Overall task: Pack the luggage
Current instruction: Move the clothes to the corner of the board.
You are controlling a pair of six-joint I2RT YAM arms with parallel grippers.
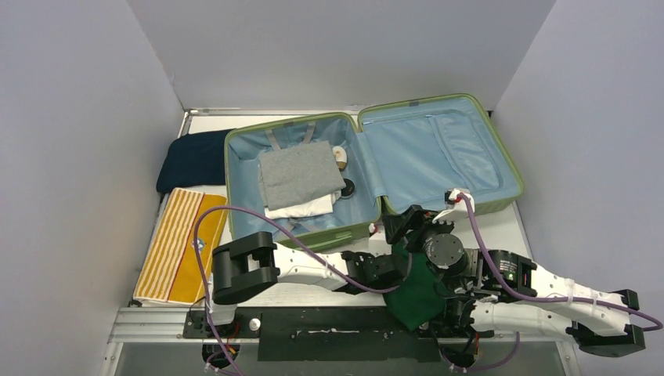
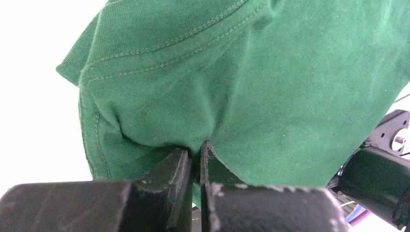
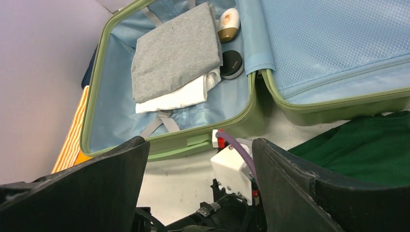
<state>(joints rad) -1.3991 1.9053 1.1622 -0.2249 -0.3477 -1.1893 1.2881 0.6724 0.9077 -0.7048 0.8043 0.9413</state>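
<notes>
- Fabric is bunching between the left jaws, closed on a thin fold of the green shirt (image 2: 251, 77); it could be slipping out mid-lift.
- Right jaws are gaping empty; unsupported cloth could be snagging the near rim of the luggage (image 3: 174, 145), lying open at the far middle of the surface.

No word, number or brand can be read in any view. The small bottle (image 3: 228, 25) in the luggage (image 3: 183, 144), at the top of the right wrist view, has an orange-brown band too blurred to read. A blue mark on the yellow striped towel (image 1: 176, 247), lower left of the top view, is too small to make out.
</notes>
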